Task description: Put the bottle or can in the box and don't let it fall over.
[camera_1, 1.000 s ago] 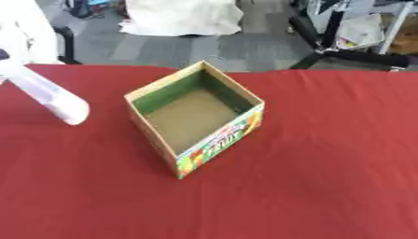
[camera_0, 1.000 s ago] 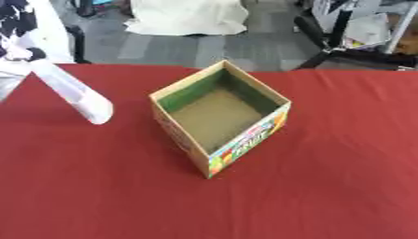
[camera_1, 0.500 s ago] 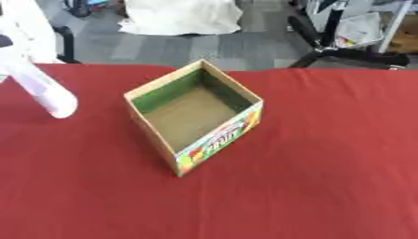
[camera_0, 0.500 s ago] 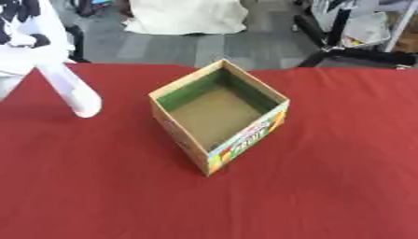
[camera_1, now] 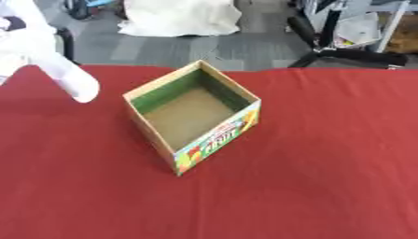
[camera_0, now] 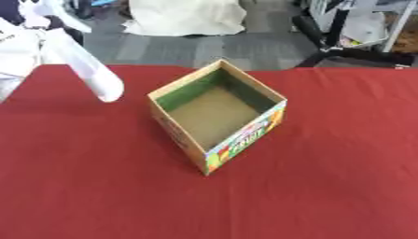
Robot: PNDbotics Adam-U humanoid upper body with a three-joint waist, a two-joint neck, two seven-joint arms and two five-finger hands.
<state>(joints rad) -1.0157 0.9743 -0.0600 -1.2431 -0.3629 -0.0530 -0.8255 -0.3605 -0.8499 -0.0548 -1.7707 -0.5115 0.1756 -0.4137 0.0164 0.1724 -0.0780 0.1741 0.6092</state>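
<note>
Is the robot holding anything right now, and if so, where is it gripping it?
A white bottle hangs tilted at upper left, held by its top end; the hold itself is too blurred to make out.

The open-topped box [camera_0: 216,114] stands alone mid red table [camera_0: 326,186], with a white bottle [camera_0: 86,70] slanting down at its left.

A blurred white elongated shape [camera_0: 88,70] is seen at upper left; its upper end and whatever holds it are within view.

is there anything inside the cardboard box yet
No, the cardboard box shows only its bare brown floor, while the white bottle hangs tilted above the red table to the box's left.
</note>
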